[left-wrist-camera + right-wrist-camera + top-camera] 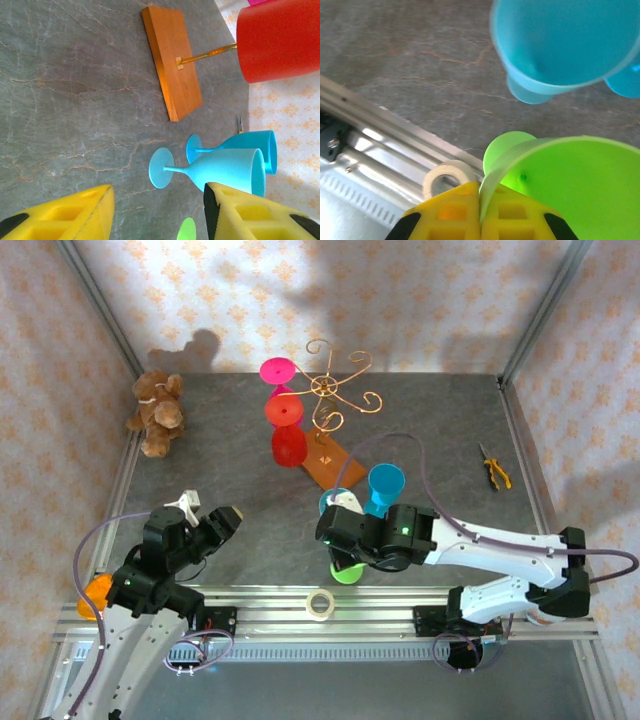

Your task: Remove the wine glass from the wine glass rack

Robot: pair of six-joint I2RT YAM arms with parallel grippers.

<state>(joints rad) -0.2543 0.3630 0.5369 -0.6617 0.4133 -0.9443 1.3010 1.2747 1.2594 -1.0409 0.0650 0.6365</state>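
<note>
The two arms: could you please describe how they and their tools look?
Both arms have white links and black joint housings, each trailed by a thin lilac-grey cable. The left arm carries an orange part near its base; the right arm shows a green light. The left tool and right tool have yellow fingers with square recesses and black patches.

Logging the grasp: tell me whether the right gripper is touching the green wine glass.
Touching. The right wrist view shows the right gripper shut on the green wine glass, its wall pinched between both yellow fingers.
</note>
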